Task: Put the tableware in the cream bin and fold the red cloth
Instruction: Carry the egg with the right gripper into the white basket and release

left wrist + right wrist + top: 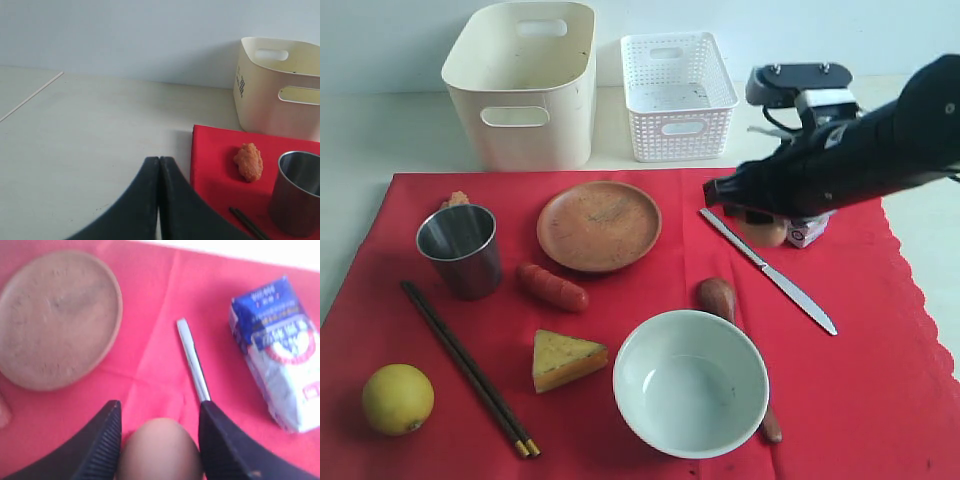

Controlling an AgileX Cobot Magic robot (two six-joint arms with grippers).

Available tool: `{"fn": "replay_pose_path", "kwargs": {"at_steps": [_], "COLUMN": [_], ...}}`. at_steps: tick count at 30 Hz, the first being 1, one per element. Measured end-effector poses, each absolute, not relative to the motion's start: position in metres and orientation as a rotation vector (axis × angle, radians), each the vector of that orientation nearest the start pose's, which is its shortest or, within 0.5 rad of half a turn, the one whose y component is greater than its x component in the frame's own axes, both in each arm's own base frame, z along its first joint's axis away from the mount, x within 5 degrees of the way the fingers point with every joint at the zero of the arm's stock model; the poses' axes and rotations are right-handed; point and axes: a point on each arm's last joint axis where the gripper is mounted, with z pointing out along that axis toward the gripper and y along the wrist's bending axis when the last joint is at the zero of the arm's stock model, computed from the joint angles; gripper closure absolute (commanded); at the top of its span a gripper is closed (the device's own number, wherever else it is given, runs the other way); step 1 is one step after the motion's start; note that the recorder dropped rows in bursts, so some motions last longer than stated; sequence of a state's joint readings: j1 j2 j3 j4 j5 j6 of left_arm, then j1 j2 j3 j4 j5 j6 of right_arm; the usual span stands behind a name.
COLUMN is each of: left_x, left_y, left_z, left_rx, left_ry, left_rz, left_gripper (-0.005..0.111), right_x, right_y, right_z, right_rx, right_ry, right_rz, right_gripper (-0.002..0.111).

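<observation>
Right hand point(159, 412) clasps egg point(160, 450) beside slim, shiny steel knife point(192, 360).

milk carton point(280, 347) label: blurred, unreadable | cream bin point(265, 105) mark: unreadable

Right arm point(880, 140): a bulky black casing with a smooth, rounded shell is seen.
Wrist mount point(800, 82): a flat dark grey block is fitted on top, studded with small silver screws; a pale grey-white part is fixed beneath it.
Cables point(775, 122): thin black leads are looped below the block.
Right gripper point(160, 410): two black fingers point(102, 440) are shown, broad at the base, tapered to blunt tips, finely ribbed on the inner faces.
Left gripper point(159, 162): smooth matte black fingers point(132, 210) are shown, flared outward toward the base.
</observation>
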State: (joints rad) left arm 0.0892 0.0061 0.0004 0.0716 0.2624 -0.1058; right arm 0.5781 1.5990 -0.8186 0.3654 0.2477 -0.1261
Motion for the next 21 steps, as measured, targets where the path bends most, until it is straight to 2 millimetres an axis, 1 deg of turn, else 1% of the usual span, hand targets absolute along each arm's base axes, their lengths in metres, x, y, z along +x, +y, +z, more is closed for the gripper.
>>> {"fn": "replay_pose_path", "kwargs": {"at_steps": [2, 5, 9, 11, 13, 18, 21], "left_x": [0.055, 0.055, 0.055, 0.055, 0.055, 0.055, 0.055], "left_y": [0.007, 0.007, 0.007, 0.007, 0.007, 0.007, 0.007], "left_z": [0.189, 0.189, 0.189, 0.189, 0.189, 0.189, 0.189], "left_rx": [-0.124, -0.124, -0.124, -0.124, -0.124, -0.124, -0.124], "left_ry": [1.748, 1.748, 1.748, 1.748, 1.748, 1.748, 1.748], "left_rz": [0.055, 0.055, 0.055, 0.055, 0.055, 0.055, 0.055], "left_gripper": [0.105, 0.105, 0.105, 0.105, 0.105, 0.105, 0.105], "right_x": [0.263, 0.279, 0.303, 0.318, 0.334, 0.380, 0.404], "right_y": [0.181, 0.191, 0.206, 0.215, 0.224, 0.242, 0.249], "right_z": [0.201, 0.214, 0.225, 0.227, 0.224, 0.221, 0.209], "right_rx": [-0.494, -0.516, -0.540, -0.549, -0.559, -0.522, -0.499], "right_ry": [2.450, 2.387, 2.300, 2.253, 2.218, 2.115, 2.099], "right_rz": [0.448, 0.455, 0.451, 0.443, 0.431, 0.413, 0.405], "right_gripper": [0.093, 0.093, 0.093, 0.093, 0.093, 0.093, 0.093]}}
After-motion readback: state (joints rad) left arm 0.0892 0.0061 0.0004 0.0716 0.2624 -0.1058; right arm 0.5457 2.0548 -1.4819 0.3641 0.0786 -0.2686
